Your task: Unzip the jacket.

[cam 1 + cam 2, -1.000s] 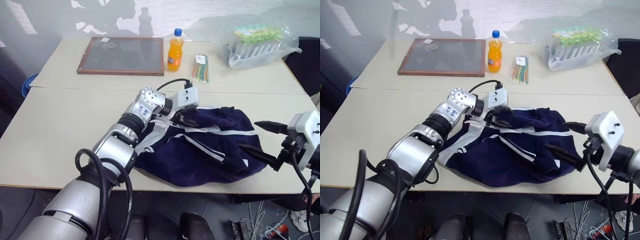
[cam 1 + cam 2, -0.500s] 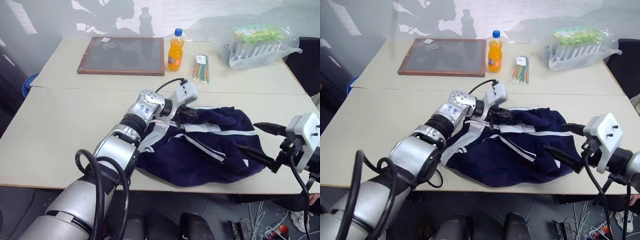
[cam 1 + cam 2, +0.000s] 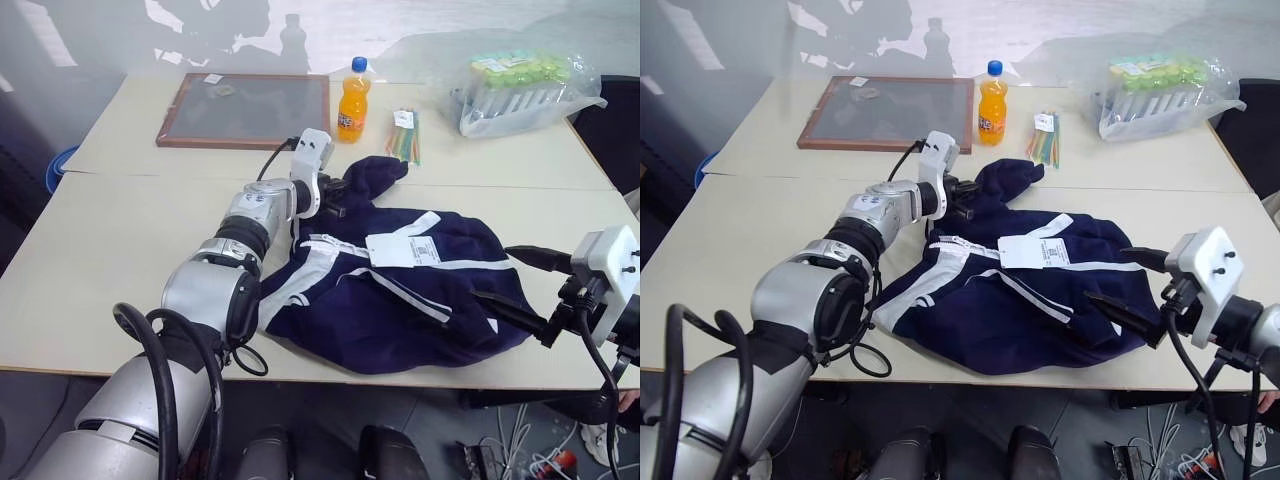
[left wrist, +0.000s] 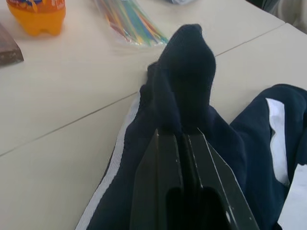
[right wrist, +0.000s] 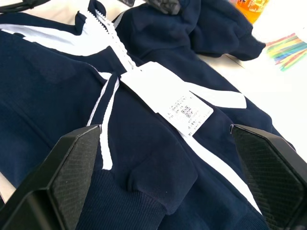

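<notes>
Jacket lies crumpled on the surface, just in front of the orange bottle. Left claw pinches a navy fold at the collar end—probably to keep it clear of the tag. Right claw spread, poised beside the hem—apart.

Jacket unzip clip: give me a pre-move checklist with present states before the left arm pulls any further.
1. Left gripper closed on the jacket fabric: ok, shut on a dark fold.
2. Grip is on the zipper pull: cannot tell; only navy cloth shows between the fingers.
3. Right gripper pinning the jacket: not ok, open and hovering off its near right edge.
4. Zipper line visible: ok, white teeth run under the paper tag.
5. Orange bottle and coloured sticks out of the pull path: not ok, close behind the lifted fold.
</notes>
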You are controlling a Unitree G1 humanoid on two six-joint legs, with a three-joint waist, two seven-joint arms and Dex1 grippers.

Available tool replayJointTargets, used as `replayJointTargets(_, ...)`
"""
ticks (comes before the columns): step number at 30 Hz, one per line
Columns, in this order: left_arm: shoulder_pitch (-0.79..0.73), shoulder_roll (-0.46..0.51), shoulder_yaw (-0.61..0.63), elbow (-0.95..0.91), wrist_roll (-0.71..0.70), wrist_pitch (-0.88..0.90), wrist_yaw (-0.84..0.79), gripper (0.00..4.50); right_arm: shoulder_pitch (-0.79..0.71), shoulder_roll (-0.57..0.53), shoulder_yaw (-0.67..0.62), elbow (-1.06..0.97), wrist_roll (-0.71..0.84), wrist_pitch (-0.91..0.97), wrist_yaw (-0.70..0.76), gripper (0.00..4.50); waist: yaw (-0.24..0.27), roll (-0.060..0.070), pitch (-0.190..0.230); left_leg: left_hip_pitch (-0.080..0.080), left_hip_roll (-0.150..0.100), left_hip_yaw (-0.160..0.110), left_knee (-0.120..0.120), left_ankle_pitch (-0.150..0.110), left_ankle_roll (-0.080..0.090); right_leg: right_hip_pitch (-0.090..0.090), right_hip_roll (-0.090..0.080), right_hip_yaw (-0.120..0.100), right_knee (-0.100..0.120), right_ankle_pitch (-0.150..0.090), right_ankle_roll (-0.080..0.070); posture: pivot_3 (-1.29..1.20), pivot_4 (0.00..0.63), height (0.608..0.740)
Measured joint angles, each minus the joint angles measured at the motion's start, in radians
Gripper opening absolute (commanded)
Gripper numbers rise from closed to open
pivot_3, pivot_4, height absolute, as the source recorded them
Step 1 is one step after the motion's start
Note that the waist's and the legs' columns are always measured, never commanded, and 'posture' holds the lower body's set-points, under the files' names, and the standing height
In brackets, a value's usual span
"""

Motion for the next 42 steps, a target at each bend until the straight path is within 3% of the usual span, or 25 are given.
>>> replayJointTargets(10,0.004,0.038,-0.028,-0.002,0.039,-0.027,-0.029,4.09,-0.047,-0.023,0.060,0.041,-0.010,-0.008,0.039,4.50,-0.004,0.000,0.000,0.000,0.000,0.000,0.000,0.000,0.000,0.000,0.000,0.000,0.000,0.000,0.000,0.00,0.150,0.740)
replayJointTargets(16,0.005,0.155,-0.144,-0.092,0.114,-0.144,-0.271,4.09,-0.056,-0.040,0.166,0.036,-0.048,-0.045,0.079,4.50,-0.004,0.000,0.000,0.000,0.000,0.001,0.000,0.000,0.000,0.000,0.000,0.000,0.000,0.000,0.000,0.00,0.150,0.740)
replayJointTargets(19,0.040,0.244,-0.175,-0.294,0.097,-0.187,-0.497,4.09,-0.068,-0.044,0.265,0.032,-0.095,-0.072,0.089,4.50,-0.005,0.000,0.000,0.000,0.001,0.001,0.000,0.000,0.000,-0.001,0.000,0.000,0.000,0.000,0.000,0.00,0.150,0.740)
replayJointTargets(23,0.259,0.342,-0.201,-0.747,-0.032,-0.011,-0.752,4.09,-0.132,-0.044,0.386,0.049,-0.149,-0.106,0.093,4.50,-0.014,0.001,0.000,0.001,0.001,0.001,0.000,0.000,-0.001,0.000,0.000,0.001,0.002,0.000,0.000,0.00,0.150,0.740)
replayJointTargets(26,0.419,0.402,-0.222,-1.033,-0.099,0.136,-0.802,4.12,-0.161,-0.044,0.479,0.107,-0.208,-0.125,0.103,3.91,-0.013,0.000,0.000,0.001,0.001,0.000,0.002,0.000,-0.001,0.000,0.000,0.001,0.002,0.000,0.000,0.00,0.150,0.740)
replayJointTargets(30,0.519,0.473,-0.241,-1.244,-0.139,0.183,-0.827,4.12,-0.165,-0.044,0.492,0.165,-0.233,-0.132,0.110,2.56,-0.001,0.000,0.000,0.001,0.001,-0.001,0.003,0.000,-0.001,0.001,0.000,0.001,0.002,0.000,0.000,0.00,0.150,0.740)
replayJointTargets(37,0.579,0.507,-0.275,-1.319,-0.169,0.181,-0.832,4.12,-0.076,-0.063,0.420,0.182,-0.229,-0.149,0.172,0.20,0.001,0.000,0.000,0.001,0.001,-0.001,0.002,0.000,0.000,0.002,0.000,0.000,0.002,0.000,0.000,0.00,0.150,0.740)
replayJointTargets(42,0.569,0.499,-0.288,-1.299,-0.171,0.150,-0.817,4.12,0.038,-0.075,0.289,0.133,-0.173,-0.129,0.232,0.04,0.001,0.000,0.000,0.002,0.001,-0.001,0.002,0.000,0.000,0.002,0.000,0.001,0.002,0.000,0.000,0.00,0.150,0.740)
